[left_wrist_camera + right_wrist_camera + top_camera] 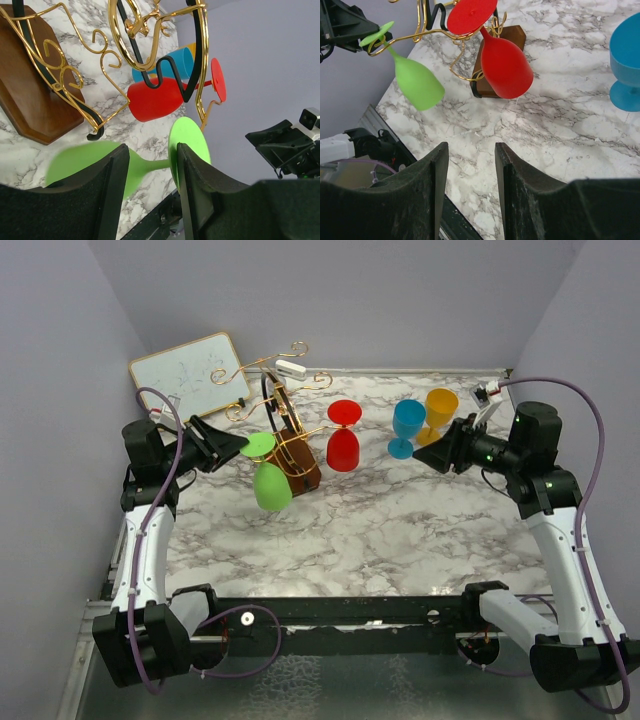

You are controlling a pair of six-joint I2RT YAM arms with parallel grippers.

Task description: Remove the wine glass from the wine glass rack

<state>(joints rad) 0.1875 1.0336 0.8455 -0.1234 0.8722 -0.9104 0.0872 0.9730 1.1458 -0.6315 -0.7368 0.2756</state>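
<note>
A gold wire wine glass rack (285, 425) on a brown wooden base (35, 95) stands at the back left of the marble table. A green wine glass (272, 486) hangs upside down from a left arm of the rack, tilted. A red wine glass (343, 448) hangs from a right arm. My left gripper (152, 150) is open, its fingers on either side of the green foot, which is against the right finger. My right gripper (470, 150) is open and empty, over the table right of the rack.
A blue glass (407, 425) and a yellow glass (438, 410) stand upright just left of my right gripper (440, 455). A white board (190, 370) leans at the back left corner. Grey walls close in the left, right and back.
</note>
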